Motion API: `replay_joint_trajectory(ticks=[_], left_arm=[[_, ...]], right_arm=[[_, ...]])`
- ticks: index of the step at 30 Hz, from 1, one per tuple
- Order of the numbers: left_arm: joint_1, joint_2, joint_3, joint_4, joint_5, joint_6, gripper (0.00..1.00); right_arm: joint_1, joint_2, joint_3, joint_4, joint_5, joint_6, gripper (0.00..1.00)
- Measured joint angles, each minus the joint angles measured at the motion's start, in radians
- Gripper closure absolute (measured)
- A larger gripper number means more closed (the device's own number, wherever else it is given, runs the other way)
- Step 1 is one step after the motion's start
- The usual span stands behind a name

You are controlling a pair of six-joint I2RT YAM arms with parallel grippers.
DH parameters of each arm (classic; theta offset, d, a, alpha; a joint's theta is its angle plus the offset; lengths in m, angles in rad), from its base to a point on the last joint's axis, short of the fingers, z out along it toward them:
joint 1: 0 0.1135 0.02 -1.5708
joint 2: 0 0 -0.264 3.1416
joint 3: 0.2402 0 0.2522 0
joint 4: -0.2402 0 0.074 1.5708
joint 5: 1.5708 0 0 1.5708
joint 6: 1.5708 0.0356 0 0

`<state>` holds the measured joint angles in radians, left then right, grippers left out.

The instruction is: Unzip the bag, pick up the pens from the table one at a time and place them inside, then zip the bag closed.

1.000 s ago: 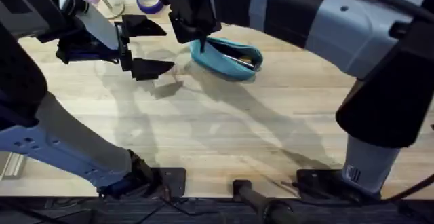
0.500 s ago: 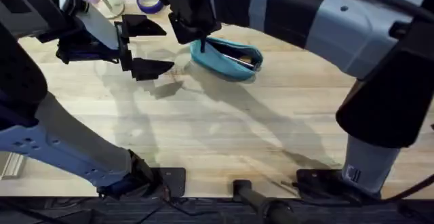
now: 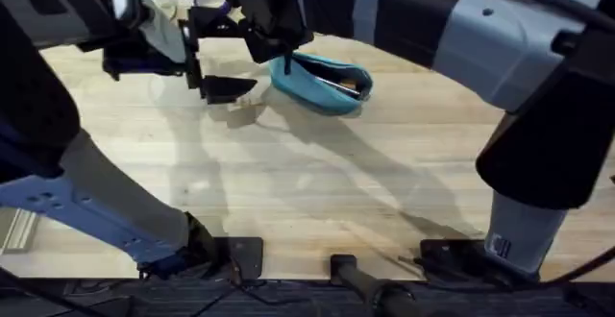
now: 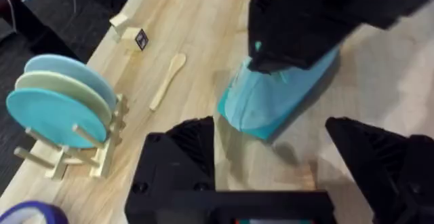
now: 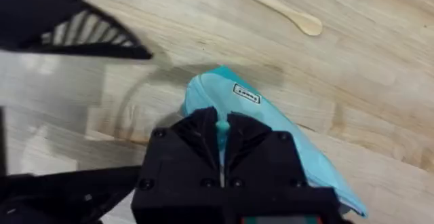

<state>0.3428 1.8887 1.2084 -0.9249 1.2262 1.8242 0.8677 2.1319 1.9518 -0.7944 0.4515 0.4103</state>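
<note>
My right gripper (image 5: 222, 137) is pinched closed on the teal zipper pull (image 5: 222, 125) of the teal soft fabric pencil pouch (image 3: 322, 82), fingers together with just the tab between them. In the overhead view the right arm (image 3: 452, 29) runs from its base at 5 o'clock across to the pouch at roughly 12 o'clock.

My left gripper (image 3: 213, 56) is wide open, holding nothing, hovering over the pale wooden plank tabletop (image 3: 317, 192) just beside the pouch, on its 9 o'clock side. Left fingers (image 4: 186, 146) straddle bare wood, with the pouch's near end just beyond them.

The pouch lies flat on the table, long axis running from about 10 to 4 o'clock in the overhead view, zipper opened along the top; a slim silvery item (image 3: 338, 85) shows inside the gap, can't tell what it is. Small white label (image 5: 247, 93) sits on the fabric near the gripped end.

Farther out: light wooden spoon (image 4: 167, 81) lying flat on the table beyond the pouch, a wooden rack holding blue and pale green discs (image 4: 64, 112) upright, a small wooden block with a dark tag (image 4: 130, 34) past that. Blue tape roll (image 3: 211, 8) at the far table edge, about 11 o'clock
</note>
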Motion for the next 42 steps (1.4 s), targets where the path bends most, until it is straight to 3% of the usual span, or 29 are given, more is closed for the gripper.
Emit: replay_joint_trajectory(ticks=[7, 12, 22, 27, 31, 36, 42], left_arm=[[-0.068, 0.068, 0.0, 0.195, 0.0, -0.162, 0.007], [-0.109, 0.096, 0.0, 0.267, 0.008, -0.274, 0.017], [-0.188, 0.102, 0.0, 0.305, 0.014, -0.345, 0.296], [-0.196, 0.102, 0.0, 0.305, 0.013, -0.358, 0.538], [-0.196, 0.102, 0.0, 0.306, 0.012, -0.36, 0.586], [-0.196, 0.102, 0.0, 0.308, 0.01, -0.365, 0.931], [-0.196, 0.102, 0.0, 0.309, 0.009, -0.366, 0.954]], right_arm=[[0.0, 0.0, 0.0, 0.0, 0.0, 0.0, 0.97], [0.0, 0.0, 0.0, 0.0, 0.0, 0.0, 0.97], [0.0, 0.0, 0.0, 0.0, 0.0, 0.0, 0.97], [0.0, 0.0, 0.0, 0.0, 0.0, 0.0, 0.97], [0.0, 0.0, 0.0, 0.0, -0.002, 0.0, 0.97], [0.0, 0.0, 0.0, -0.006, -0.003, -0.016, 0.97], [0.0, 0.0, -0.001, -0.006, -0.003, -0.069, 0.97]])
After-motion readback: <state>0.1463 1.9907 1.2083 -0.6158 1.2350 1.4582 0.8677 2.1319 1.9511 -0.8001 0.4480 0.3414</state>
